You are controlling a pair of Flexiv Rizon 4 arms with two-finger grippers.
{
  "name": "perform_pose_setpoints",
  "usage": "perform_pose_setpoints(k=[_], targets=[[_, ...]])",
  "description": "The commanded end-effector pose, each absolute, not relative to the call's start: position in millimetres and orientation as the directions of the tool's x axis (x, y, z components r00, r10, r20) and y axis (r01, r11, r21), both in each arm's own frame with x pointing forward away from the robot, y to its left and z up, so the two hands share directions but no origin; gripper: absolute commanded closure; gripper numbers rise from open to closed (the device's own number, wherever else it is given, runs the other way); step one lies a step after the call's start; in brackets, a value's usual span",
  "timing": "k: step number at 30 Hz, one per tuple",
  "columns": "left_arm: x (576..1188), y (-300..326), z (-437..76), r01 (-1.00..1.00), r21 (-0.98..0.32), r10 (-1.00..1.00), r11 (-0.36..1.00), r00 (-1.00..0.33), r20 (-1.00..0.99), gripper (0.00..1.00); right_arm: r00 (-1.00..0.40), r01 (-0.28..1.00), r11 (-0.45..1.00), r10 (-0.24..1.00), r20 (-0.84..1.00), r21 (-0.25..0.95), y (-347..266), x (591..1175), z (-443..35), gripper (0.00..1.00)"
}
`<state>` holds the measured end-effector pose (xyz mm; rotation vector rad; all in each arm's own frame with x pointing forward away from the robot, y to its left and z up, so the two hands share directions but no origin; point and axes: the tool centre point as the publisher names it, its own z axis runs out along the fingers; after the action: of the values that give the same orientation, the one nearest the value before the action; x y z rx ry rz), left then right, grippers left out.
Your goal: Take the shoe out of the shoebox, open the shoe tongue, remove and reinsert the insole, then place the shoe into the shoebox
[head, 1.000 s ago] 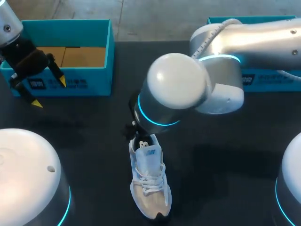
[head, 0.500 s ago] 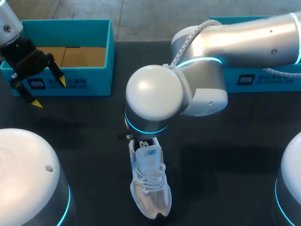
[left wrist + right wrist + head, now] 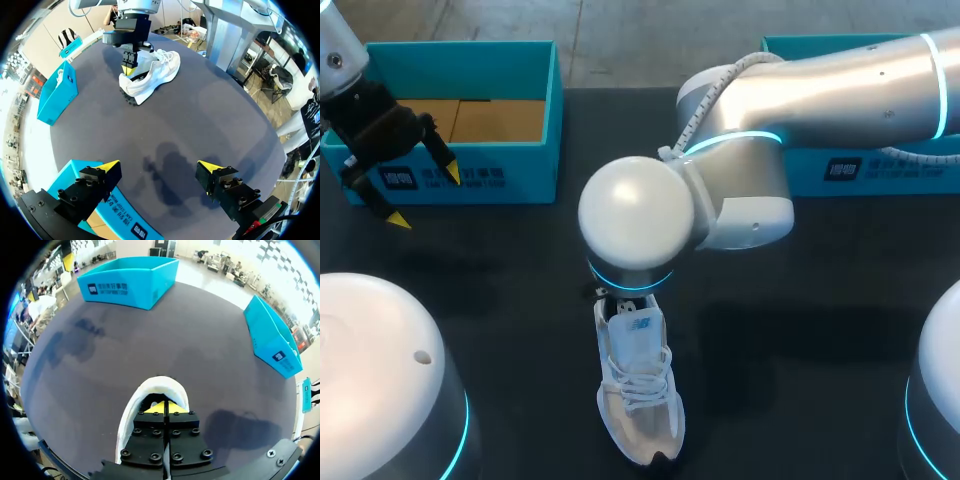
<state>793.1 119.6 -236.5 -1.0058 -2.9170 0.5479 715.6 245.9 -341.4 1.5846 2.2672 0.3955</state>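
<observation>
A white and beige sneaker (image 3: 640, 390) lies on the dark table, toe toward me, laces tied, tongue raised. My right arm comes in from the far right and its wrist (image 3: 635, 215) hangs over the heel. My right gripper (image 3: 165, 407) is shut, its yellow tips together inside the heel opening (image 3: 157, 385); the left wrist view shows the right gripper (image 3: 128, 67) at the sneaker (image 3: 155, 70). I cannot see whether anything thin is pinched. My left gripper (image 3: 425, 196) stands open and empty in front of the open teal shoebox (image 3: 555, 110), far from the shoe.
A second teal box (image 3: 865, 170) stands at the far right behind my right arm. In the right wrist view the open shoebox (image 3: 130, 282) and the second box (image 3: 272, 342) lie beyond the heel. My arms' white bases (image 3: 380, 380) fill the near corners.
My right arm's wrist has swung left and settled over the shoe's heel, hiding the gripper from above. The shoe and my left arm have not moved.
</observation>
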Motion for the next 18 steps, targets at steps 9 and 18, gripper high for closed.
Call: perform_pose_setpoints(k=[9, 18], targets=[[793, 120, -236, 0.596, -0.325, 0.599, 0.734, -0.794, -0.104, 0.0, -0.293, 0.851, 0.359, 0.93, -0.221, 0.384, 256, 722, -358, 1.0], [793, 120, -236, 0.596, -0.325, 0.599, 0.734, -0.794, -0.104, 0.0, -0.276, 0.862, 0.344, 0.934, -0.225, 0.371, 249, 721, -374, 1.0]])
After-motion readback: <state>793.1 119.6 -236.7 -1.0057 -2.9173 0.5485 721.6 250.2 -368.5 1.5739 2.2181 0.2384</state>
